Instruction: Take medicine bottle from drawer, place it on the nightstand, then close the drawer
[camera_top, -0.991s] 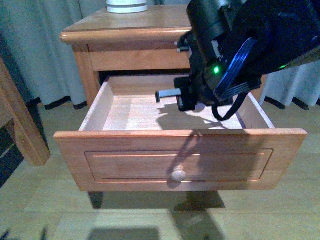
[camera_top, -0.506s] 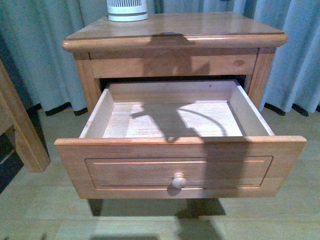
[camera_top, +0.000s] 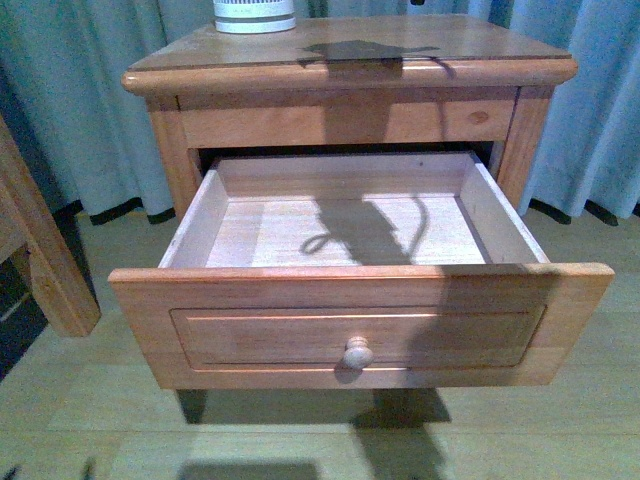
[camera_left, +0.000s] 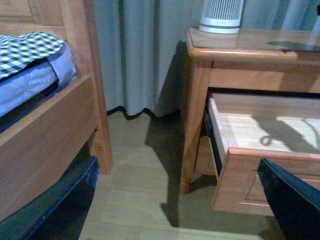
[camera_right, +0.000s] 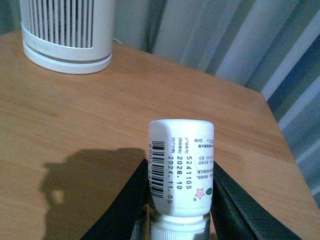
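My right gripper (camera_right: 177, 200) is shut on the medicine bottle (camera_right: 181, 165), a small white bottle with a printed label and ribbed cap, held above the nightstand top (camera_right: 100, 120). The nightstand (camera_top: 350, 60) stands ahead in the front view with its upper drawer (camera_top: 360, 320) pulled fully out; the pale interior holds only shadows. Neither arm shows in the front view. My left gripper (camera_left: 180, 200) is open and empty, low over the floor to the left of the nightstand (camera_left: 200, 100) and the open drawer (camera_left: 260, 145).
A tall white ribbed device (camera_top: 254, 15) stands at the back left of the nightstand top, also in the right wrist view (camera_right: 65, 32). A wooden bed frame post (camera_left: 90, 80) and bedding (camera_left: 30, 65) lie left. Curtains (camera_top: 90, 120) hang behind.
A second ago my right arm hung over the open drawer, filling the front view. It has since risen out of that view; its shadow now falls on the nightstand top and drawer floor.
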